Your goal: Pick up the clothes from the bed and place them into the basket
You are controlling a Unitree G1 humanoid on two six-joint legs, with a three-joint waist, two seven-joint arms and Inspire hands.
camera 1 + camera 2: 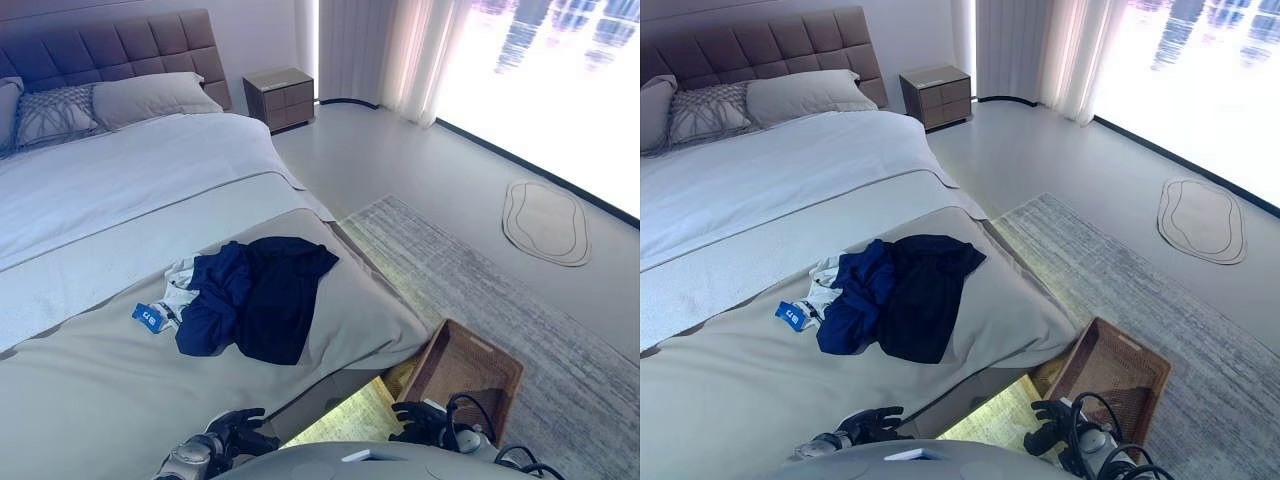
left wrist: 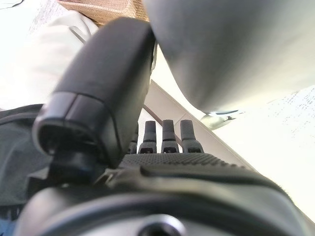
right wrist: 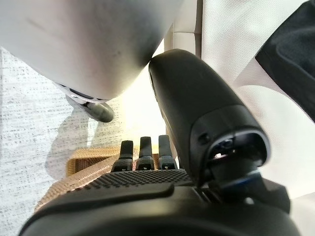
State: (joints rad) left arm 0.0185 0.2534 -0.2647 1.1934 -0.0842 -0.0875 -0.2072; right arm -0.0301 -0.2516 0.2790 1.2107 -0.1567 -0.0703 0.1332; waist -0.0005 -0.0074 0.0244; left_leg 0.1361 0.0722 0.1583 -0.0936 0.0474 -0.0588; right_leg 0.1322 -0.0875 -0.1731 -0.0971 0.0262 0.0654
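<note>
A heap of dark navy and blue clothes [image 1: 255, 295] with a white piece and a blue tag lies on the beige cover at the foot of the bed [image 1: 100, 390]. A brown woven basket [image 1: 465, 372] stands on the rug by the bed's corner. My left hand [image 1: 235, 430] hangs low at the bed's front edge, fingers relaxed and empty; it shows in the left wrist view [image 2: 162, 140]. My right hand [image 1: 425, 420] hangs beside the basket, fingers straight and empty; it shows in the right wrist view [image 3: 142, 152].
Pillows [image 1: 150, 95] lie at the padded headboard. A nightstand [image 1: 280, 97] stands at the far wall. A grey rug [image 1: 500, 290] covers the floor beside the bed, with a small oval mat [image 1: 545, 220] beyond it near the bright window.
</note>
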